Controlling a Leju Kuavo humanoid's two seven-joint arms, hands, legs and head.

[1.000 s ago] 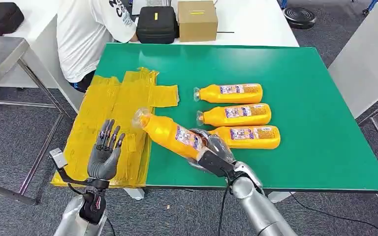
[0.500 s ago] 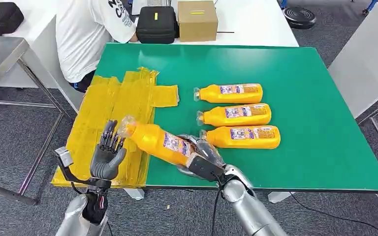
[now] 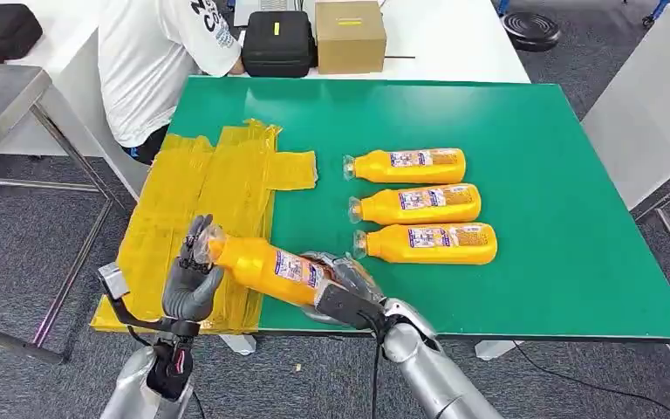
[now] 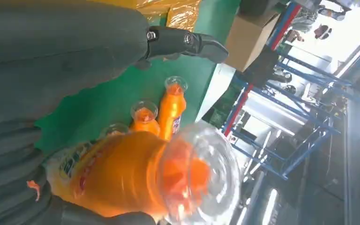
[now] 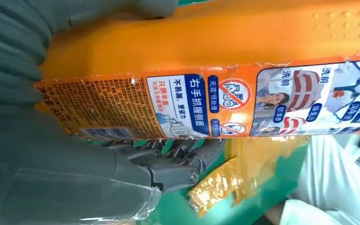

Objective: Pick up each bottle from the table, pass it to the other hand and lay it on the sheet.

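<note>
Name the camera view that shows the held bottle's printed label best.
The right wrist view: the label on the held bottle fills the frame, print sharp. The head view shows it small and slanted beside the right robot hand. The left wrist view catches just a blurred strip behind the cap.

Lab or robotics test space, not home. Green work table [image 3: 523, 157] on metal legs, standing on grey carpet-tile floor [image 3: 17, 227]. White benches around it; one behind carries black zip equipment case [image 3: 276, 42] and brown cardboard box [image 3: 350, 35]. Steel-framed table [image 3: 4, 96] at left. Person in white T-shirt [image 3: 153, 61] seated beside green table. Left wrist view: blue metal racking [image 4: 304, 108] and bright overhead lighting, hall-like interior.
</note>
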